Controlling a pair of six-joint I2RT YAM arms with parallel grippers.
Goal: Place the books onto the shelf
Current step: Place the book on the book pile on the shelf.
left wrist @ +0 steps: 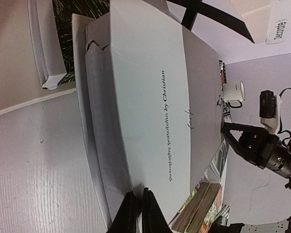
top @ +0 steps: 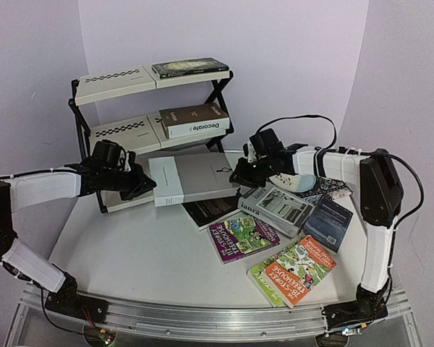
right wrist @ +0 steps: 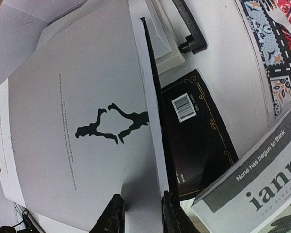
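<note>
A large plain grey book (top: pixel 195 177) hangs level between both grippers, just in front of the shelf (top: pixel 116 84). My left gripper (top: pixel 150 186) (left wrist: pixel 137 208) is shut thin on the book's left edge (left wrist: pixel 150 97). My right gripper (top: pixel 237 177) (right wrist: pixel 143 213) is shut across its thickness at the right edge (right wrist: pixel 77 121). A black book (top: pixel 190 68) lies on the top board and the brown "Decorate" book (top: pixel 195 120) on the middle one. Under the grey book lies another black book (top: pixel 213 210) (right wrist: pixel 199 131).
On the table to the right lie the grey "ianra…" book (top: pixel 275 206) (right wrist: pixel 262 184), a dark blue book (top: pixel 329 220) and two colourful paperbacks (top: pixel 242 237) (top: pixel 293 269). A patterned placemat (right wrist: pixel 276 63) and a white mug (left wrist: pixel 234 91) sit behind them. A shelf foot (right wrist: pixel 189 29) stands close.
</note>
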